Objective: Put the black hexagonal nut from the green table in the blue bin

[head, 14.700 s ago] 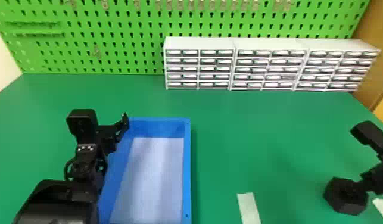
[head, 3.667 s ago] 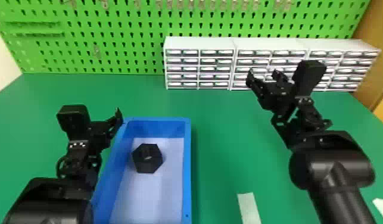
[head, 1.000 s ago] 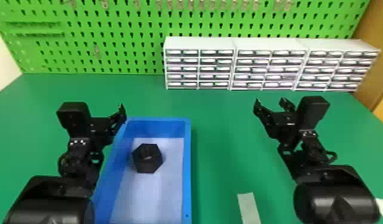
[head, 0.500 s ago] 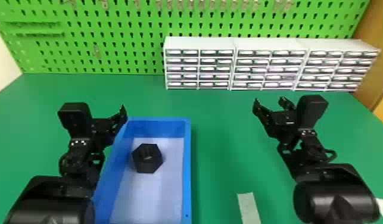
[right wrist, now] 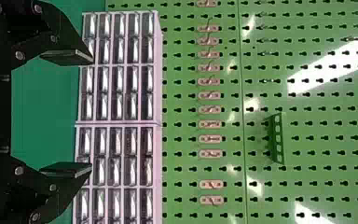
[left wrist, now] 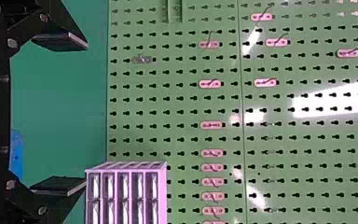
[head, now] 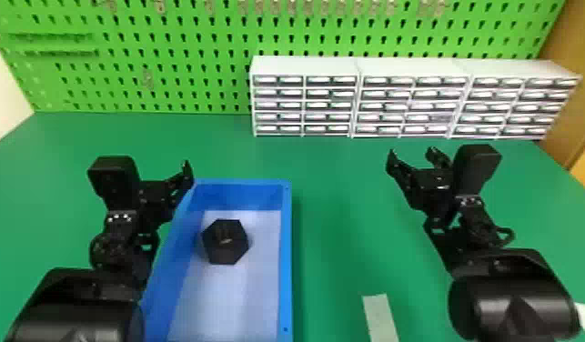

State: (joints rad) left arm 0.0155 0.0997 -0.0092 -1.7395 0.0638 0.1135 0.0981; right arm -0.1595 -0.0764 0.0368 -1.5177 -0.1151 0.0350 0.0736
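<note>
A black hexagonal nut (head: 225, 242) rests inside a blue bin (head: 286, 254) on a green table (head: 341, 204), set toward the bin's far end. It sits near the far wall and closer to the left wall than the right, with a broader band of pale bin floor on its right and a longer stretch on its near side.

At left, the left gripper (head: 163, 191) is poised beside the bin's far left corner, its visible finger lined up with the rim in the head view. The left wrist view shows the fingers of the left gripper (left wrist: 86, 114) spread wide, a gap between the tips. At right, well apart from the bin, the right gripper (head: 411, 157) faces the far side of the table; its own wrist view shows its two fingers likewise parted.

A broad lane of tabletop runs between the bin's right edge and the right gripper, while a pale strip (head: 380, 318) lies in the near part of that stretch. More green surface reaches from the bin's far rim back to a green pegboard (head: 168, 27). White drawer units (head: 305, 66) line the far edge from the middle to the right, standing before the board, and a wood-toned panel (head: 573, 91) borders the scene at far right.
</note>
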